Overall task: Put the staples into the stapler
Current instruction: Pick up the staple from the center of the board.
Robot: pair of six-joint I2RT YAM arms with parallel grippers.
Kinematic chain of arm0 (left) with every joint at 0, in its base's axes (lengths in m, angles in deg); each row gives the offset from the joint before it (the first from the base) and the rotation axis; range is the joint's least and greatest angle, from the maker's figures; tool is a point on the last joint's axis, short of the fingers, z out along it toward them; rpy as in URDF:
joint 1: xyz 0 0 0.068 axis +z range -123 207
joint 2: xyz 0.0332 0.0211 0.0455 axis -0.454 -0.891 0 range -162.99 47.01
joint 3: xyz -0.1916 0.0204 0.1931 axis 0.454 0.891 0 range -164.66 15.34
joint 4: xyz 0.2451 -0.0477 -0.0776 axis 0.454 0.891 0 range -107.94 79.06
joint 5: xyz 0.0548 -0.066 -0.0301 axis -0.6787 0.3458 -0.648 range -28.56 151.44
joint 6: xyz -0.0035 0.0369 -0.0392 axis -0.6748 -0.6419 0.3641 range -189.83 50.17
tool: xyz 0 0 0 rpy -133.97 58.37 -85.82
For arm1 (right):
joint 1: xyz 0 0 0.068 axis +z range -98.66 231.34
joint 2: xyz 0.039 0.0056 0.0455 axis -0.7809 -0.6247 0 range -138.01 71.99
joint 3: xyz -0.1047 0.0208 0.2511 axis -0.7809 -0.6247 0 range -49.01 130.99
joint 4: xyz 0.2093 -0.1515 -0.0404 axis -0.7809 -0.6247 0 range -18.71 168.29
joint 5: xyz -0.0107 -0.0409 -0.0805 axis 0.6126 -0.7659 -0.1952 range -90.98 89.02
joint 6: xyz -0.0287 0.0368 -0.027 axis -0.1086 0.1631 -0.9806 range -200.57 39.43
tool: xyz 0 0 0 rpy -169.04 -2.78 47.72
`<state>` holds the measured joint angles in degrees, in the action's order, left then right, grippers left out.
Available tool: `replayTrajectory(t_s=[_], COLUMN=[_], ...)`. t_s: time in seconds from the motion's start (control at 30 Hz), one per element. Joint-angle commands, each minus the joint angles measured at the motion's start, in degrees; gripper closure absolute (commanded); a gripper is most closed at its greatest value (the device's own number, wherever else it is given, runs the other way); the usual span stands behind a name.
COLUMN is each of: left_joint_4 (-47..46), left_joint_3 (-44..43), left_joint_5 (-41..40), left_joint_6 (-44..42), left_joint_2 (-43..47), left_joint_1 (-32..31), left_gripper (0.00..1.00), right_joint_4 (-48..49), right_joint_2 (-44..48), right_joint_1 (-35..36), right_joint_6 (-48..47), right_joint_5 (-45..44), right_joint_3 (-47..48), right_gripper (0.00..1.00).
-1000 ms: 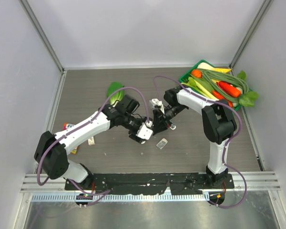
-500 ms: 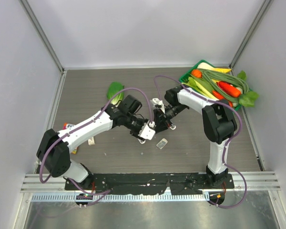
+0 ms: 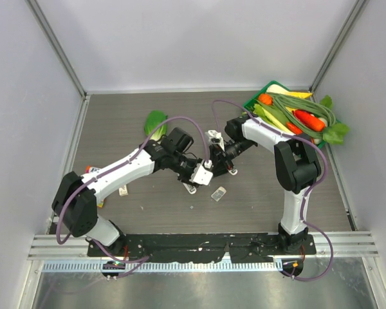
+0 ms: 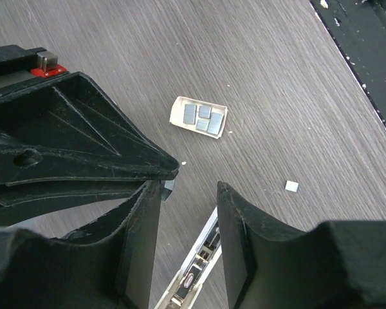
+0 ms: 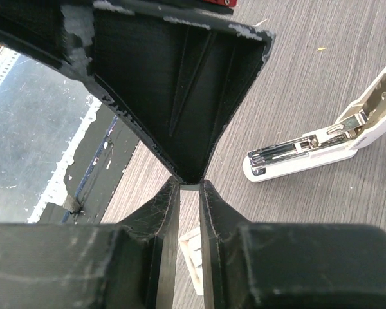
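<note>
The stapler (image 4: 196, 270) lies open on the table, its silvery channel facing up; the right wrist view shows part of it, white and hinged wide (image 5: 302, 154). My left gripper (image 4: 190, 187) hovers astride the staple strip in the right gripper, jaws apart, with a gap on the left side. In the top view it (image 3: 193, 182) sits just left of the right gripper (image 3: 213, 164). The staples box (image 4: 199, 117) lies open, with several grey strips inside; it also shows on the table in the top view (image 3: 219, 193). My right gripper (image 5: 190, 183) is shut on a thin grey staple strip (image 4: 167, 188).
A green tray (image 3: 249, 103) piled with vegetables stands at the back right. A leafy green vegetable (image 3: 156, 122) lies at the back left. Small packets (image 3: 123, 190) rest near the left arm. A white scrap (image 4: 291, 186) lies near the black base rail (image 4: 367, 58).
My left gripper has slid right toward the right gripper and its jaws have narrowed around the staple strip. The right gripper has shifted slightly right, still pinched shut.
</note>
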<state>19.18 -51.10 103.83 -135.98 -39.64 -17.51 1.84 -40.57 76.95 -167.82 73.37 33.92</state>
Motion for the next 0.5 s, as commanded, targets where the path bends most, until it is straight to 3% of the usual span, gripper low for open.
replayTrajectory(t_s=[0.0,0.47], left_joint_4=[-3.4,-7.4], left_joint_3=[-2.2,-3.2], left_joint_5=[-1.4,-6.6], left_joint_6=[3.7,10.2], left_joint_2=[-1.8,-3.0], left_joint_1=[-1.0,-2.6], left_gripper=[0.57,0.73], right_joint_4=[-9.7,-9.7], right_joint_2=[1.2,2.0], right_joint_1=[0.1,0.1], right_joint_6=[1.0,1.6], right_joint_5=[5.3,5.5], right_joint_3=[1.1,1.4], right_gripper=[0.79,0.79])
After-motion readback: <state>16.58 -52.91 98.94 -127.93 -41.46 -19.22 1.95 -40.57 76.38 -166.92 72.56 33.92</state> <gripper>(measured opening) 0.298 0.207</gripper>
